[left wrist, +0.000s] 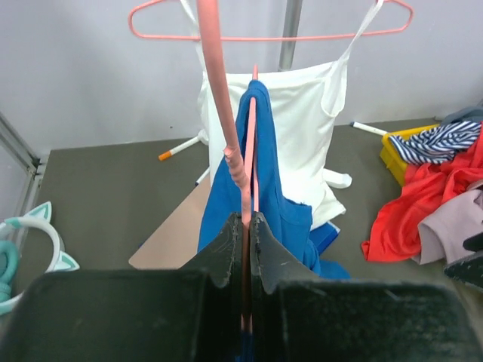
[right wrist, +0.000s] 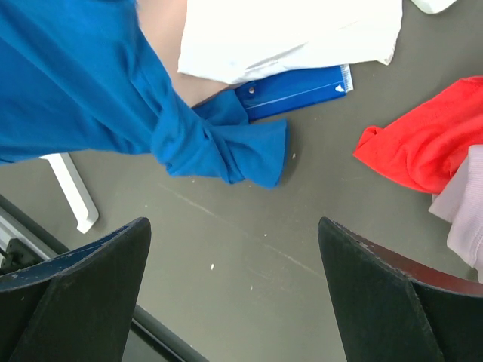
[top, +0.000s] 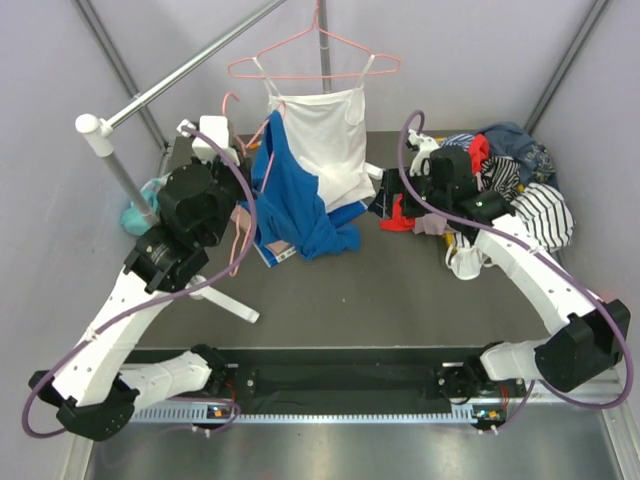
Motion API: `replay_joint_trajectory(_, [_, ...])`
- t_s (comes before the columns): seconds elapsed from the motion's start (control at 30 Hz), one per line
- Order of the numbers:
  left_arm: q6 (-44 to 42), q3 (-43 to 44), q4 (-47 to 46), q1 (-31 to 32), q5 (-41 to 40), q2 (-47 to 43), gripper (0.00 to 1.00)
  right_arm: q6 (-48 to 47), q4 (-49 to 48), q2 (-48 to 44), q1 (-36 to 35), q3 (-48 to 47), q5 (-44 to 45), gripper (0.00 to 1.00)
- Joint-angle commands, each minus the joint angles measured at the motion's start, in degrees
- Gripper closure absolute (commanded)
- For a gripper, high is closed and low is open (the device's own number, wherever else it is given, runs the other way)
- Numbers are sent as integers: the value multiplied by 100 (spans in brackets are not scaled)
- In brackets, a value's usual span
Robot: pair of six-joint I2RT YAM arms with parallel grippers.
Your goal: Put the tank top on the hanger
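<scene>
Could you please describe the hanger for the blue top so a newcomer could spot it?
Find the metal rail at the back, where a white camisole hangs. Left of it, the pink wire hanger pinched in the left end effector carries a blue tank top, not white.

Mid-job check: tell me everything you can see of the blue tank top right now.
The tank top is bright blue, soft, floppy, wrinkled fabric. It hangs draped over the thin pink wire hanger, which the left gripper pinches shut. Its lower end lies bunched on the dark table, in front of the white camisole. The right gripper is open to the right of that end, not touching it.
</scene>
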State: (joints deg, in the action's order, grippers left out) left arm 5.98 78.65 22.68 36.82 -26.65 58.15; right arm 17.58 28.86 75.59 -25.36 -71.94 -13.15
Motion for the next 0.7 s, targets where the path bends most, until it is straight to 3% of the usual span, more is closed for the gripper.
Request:
replay_joint_trajectory(0.0, [-228,1019,-598,1,-94,345,100,-53,-170,-334,111,101,31,9])
replay_joint_trajectory(0.33, [-88,3453,395,-157,-490,2225,100,-1,-241,-528,154,277,31,9])
replay_joint_trajectory(0.67, [79,4018,361,-465,-920,2649,100,8,-214,-862,251,655,67,9])
